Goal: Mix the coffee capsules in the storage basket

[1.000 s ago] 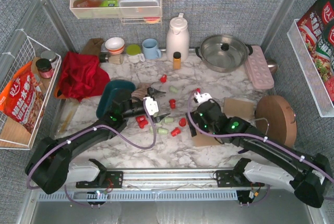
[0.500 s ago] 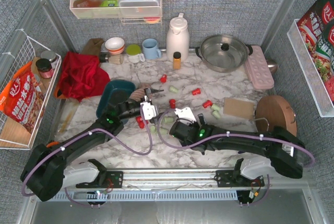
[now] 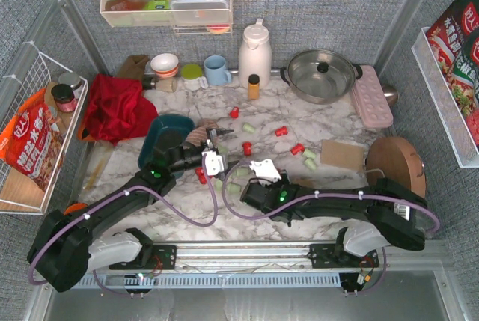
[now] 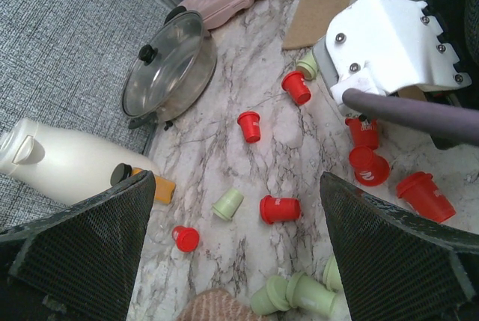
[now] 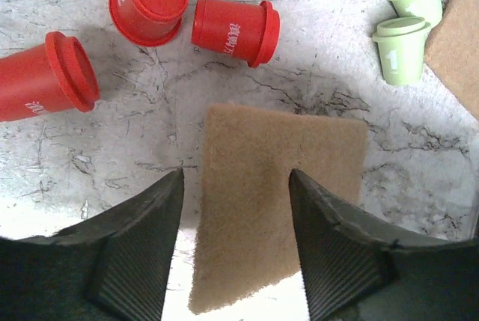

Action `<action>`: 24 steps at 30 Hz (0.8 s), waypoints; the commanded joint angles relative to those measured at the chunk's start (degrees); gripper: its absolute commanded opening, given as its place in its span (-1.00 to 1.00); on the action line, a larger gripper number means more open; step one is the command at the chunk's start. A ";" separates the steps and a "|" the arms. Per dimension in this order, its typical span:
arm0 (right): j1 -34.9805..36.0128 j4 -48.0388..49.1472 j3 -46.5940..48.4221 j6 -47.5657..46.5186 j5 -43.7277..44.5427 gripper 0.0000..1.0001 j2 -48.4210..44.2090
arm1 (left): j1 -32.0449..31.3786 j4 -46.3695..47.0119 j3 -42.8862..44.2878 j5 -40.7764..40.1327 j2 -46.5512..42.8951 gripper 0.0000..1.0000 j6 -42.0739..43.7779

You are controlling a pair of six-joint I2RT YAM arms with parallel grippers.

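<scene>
Red and mint green coffee capsules lie scattered on the marble, such as a red one (image 3: pixel 247 147) and a green one (image 3: pixel 248 128). The dark teal storage basket (image 3: pixel 168 126) stands at the left, partly under my left arm; no capsule shows in it. My left gripper (image 3: pixel 222 147) is open just right of the basket. In the left wrist view a red capsule (image 4: pixel 281 209) and a green one (image 4: pixel 227 204) lie on the table in the gap between its jaws. My right gripper (image 3: pixel 251 185) is open and empty over a tan pad (image 5: pixel 277 194), with red capsules (image 5: pixel 236 31) just beyond.
A white jug (image 3: pixel 254 53), an amber bottle (image 3: pixel 254 86), a lidded pot (image 3: pixel 322 74) and a pink tray (image 3: pixel 372 96) stand at the back. A red cloth (image 3: pixel 116 108) lies at the left, a cardboard piece (image 3: pixel 340 155) and a wooden disc (image 3: pixel 395 164) at the right.
My right arm has lowered its gripper beside the capsules near the left gripper. The left gripper has turned slightly.
</scene>
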 commanded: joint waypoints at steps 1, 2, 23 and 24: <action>0.09 0.77 -0.97 0.99 1.30 0.16 -1.54 | -0.08 -0.08 0.09 0.82 -0.24 0.98 0.88; 0.09 0.73 -1.08 0.83 1.17 0.06 -2.07 | -0.05 -0.04 0.08 0.80 -0.23 0.98 0.88; -9.08 -8.90 4.91 -11.19 12.80 -1.00 -23.64 | -0.04 1.08 0.12 0.12 -0.09 0.98 -0.47; -11.43 -6.98 5.32 -13.88 12.89 -1.00 -24.92 | -0.05 1.47 0.07 -0.49 0.12 0.98 -1.04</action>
